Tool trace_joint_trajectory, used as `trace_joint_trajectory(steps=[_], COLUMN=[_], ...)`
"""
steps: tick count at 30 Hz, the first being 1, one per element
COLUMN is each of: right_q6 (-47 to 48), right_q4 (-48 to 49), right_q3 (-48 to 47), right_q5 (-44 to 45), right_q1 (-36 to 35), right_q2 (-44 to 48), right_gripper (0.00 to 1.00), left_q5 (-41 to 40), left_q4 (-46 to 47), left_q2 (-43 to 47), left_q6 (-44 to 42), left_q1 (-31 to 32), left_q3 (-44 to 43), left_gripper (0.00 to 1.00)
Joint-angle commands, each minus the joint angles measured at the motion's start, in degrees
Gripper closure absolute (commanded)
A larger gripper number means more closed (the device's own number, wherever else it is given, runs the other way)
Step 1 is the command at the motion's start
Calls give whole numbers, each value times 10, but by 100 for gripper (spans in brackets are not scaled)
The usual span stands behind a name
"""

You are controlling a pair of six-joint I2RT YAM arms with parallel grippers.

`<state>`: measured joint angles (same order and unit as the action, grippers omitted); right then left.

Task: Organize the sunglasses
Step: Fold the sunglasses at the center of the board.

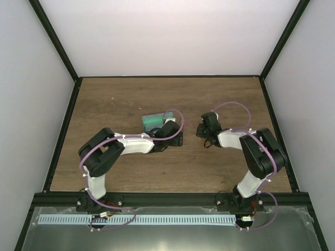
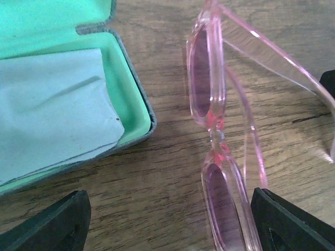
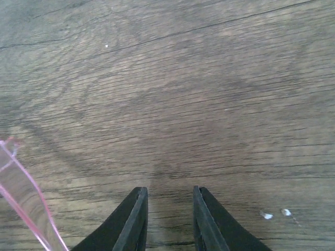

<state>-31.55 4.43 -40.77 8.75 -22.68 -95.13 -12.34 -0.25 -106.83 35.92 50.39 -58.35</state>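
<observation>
Pink see-through plastic marks the sunglasses (image 2: pixel 215 123), which lie on the wooden table (image 3: pixel 183 78) with their arms unfolded, just beside the open case (image 2: pixel 137 104). We see the left gripper (image 2: pixel 168 201) spread wide above them, holding nothing. The front of the frame runs lengthwise away from it, across the line on which its jaws would close, and sits near the finger at the right of the left wrist view. The case lies toward the other finger. Its green lining holds only a pale blue cloth (image 2: pixel 52 110). The right gripper (image 3: pixel 170 209) has its fingers narrowly apart on nothing, with one arm tip of the sunglasses off to its side. We judge the left arm better placed for the pickup.
</observation>
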Motion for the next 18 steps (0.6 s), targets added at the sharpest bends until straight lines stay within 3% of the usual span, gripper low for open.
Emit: trace_joint_trajectory(steps=[1,18], right_q6=[11,9], right_q4=[17,17], right_q3=[-14,-7], right_q5=[-22,-22], right_q1=[1,-53], right_q2=[-7,-7], right_gripper=[75,77], left_q5=[10,62], left_q4=[-10,8], left_q2=[-18,-43], left_q6=[-5,-12], left_q1=[-1,0], left_q3=[-22,-48], left_gripper=[14,17])
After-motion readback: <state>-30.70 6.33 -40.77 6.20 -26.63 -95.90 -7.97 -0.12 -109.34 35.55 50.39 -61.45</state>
